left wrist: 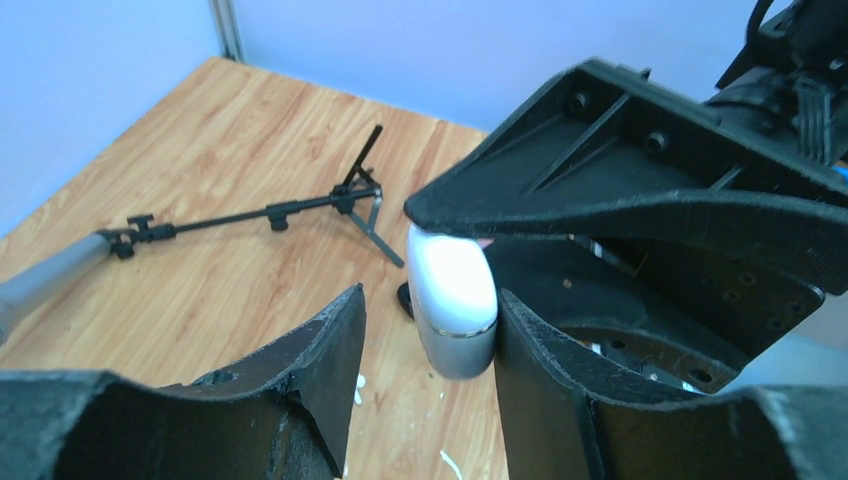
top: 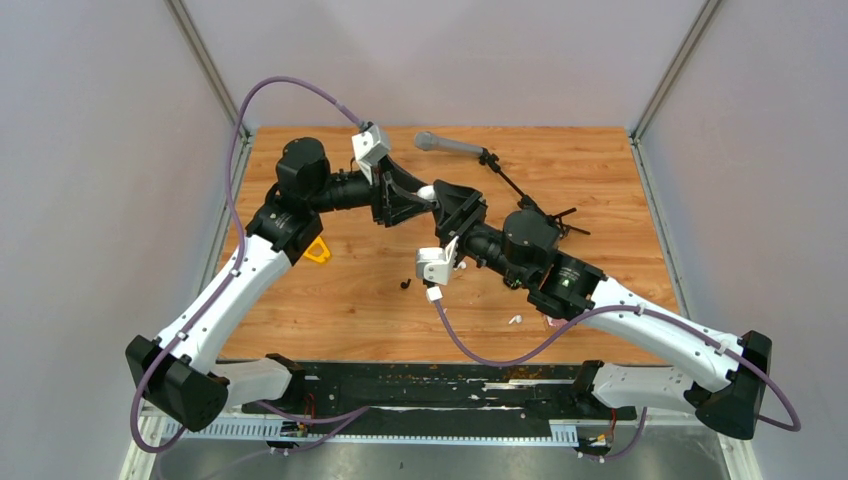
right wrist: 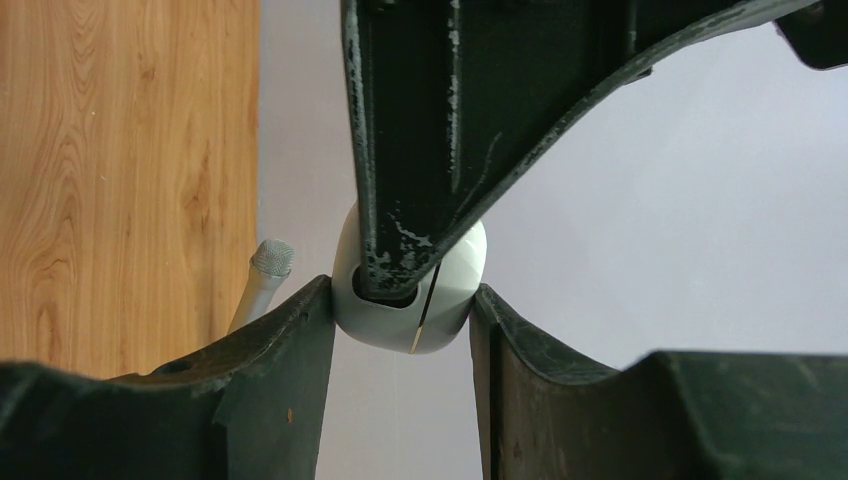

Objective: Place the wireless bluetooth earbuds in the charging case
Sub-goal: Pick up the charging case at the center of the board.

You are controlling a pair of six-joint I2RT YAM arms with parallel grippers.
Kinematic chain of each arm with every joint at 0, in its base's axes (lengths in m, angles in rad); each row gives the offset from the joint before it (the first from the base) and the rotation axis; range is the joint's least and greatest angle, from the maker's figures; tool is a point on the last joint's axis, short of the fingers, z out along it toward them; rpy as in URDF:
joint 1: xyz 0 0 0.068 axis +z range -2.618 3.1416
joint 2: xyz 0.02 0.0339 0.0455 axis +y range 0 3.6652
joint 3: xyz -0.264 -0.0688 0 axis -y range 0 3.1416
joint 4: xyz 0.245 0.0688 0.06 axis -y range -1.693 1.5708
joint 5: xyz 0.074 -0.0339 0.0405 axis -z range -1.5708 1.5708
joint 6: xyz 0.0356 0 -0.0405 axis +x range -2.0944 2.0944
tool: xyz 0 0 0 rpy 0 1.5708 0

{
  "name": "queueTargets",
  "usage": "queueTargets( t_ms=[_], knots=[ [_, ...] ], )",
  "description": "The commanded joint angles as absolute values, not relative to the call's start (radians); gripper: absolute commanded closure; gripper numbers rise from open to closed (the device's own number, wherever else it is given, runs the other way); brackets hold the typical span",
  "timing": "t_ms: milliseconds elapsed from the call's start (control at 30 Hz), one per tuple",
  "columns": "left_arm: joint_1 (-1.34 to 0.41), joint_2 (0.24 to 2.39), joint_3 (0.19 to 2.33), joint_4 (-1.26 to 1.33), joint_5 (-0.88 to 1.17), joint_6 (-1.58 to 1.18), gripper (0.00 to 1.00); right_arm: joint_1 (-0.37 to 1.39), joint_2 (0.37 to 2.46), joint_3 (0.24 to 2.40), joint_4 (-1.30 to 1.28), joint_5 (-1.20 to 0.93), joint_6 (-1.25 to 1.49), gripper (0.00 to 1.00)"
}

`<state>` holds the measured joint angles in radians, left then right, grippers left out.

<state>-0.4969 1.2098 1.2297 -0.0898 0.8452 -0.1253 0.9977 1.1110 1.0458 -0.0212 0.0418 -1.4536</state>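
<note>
Wood-grain table (top: 620, 200) between grey walls: seen from above, both arms meet mid-table at the white charging case (top: 428, 192). A black earbud (top: 405, 285) lies loose nearer the bases, and a microphone (top: 445, 144) lies at the far edge.

Left wrist view: the left gripper (left wrist: 428, 310) brackets the charging case (left wrist: 452, 285), one finger touching and the other apart, unclamped.

Right wrist view: the right gripper (right wrist: 400, 300) pinches the charging case (right wrist: 385, 322) between both fingers.
</note>
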Motion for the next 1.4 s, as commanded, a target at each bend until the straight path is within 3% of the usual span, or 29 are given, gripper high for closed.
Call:
queueTargets(
  t_ms=[0, 200, 367, 800, 967, 1033, 1100, 1200, 1233, 1367],
  knots=[
    [-0.5, 1.208, 1.231, 0.046, 0.869, -0.18, 0.44, 1.01, 1.104, 1.055, 0.028, 0.046, -1.457, 0.99],
    [-0.502, 1.217, 1.22, 0.075, 0.873, -0.193, 0.49, 1.014, 1.1, 1.042, 0.057, 0.062, -1.466, 0.99],
    [-0.505, 1.229, 1.218, 0.064, 0.878, -0.187, 0.43, 1.014, 1.102, 1.027, 0.109, 0.072, -1.489, 0.98],
    [-0.508, 1.237, 1.209, 0.091, 0.876, -0.207, 0.43, 1.014, 1.111, 1.02, 0.149, 0.096, -1.513, 0.98],
    [-0.508, 1.238, 1.208, 0.118, 0.889, -0.214, 0.53, 1.014, 1.111, 1.02, 0.141, 0.091, -1.514, 0.97],
    [-0.507, 1.239, 1.207, 0.13, 0.895, -0.221, 0.63, 1.014, 1.112, 1.02, 0.138, 0.091, -1.514, 0.97],
    [-0.509, 1.238, 1.203, 0.146, 0.9, -0.226, 0.79, 1.014, 1.112, 1.017, 0.134, 0.092, -1.512, 0.95],
    [-0.508, 1.237, 1.195, 0.162, 0.902, -0.228, 1.0, 1.014, 1.107, 1.026, 0.092, 0.109, -1.497, 0.69],
    [-0.508, 1.236, 1.194, 0.165, 0.904, -0.226, 1.0, 1.014, 1.106, 1.036, 0.044, 0.12, -1.478, 0.58],
    [-0.504, 1.229, 1.174, 0.161, 0.909, -0.185, 1.0, 1.01, 1.1, 1.139, -0.244, 0.149, -1.293, 0.33]
  ],
)
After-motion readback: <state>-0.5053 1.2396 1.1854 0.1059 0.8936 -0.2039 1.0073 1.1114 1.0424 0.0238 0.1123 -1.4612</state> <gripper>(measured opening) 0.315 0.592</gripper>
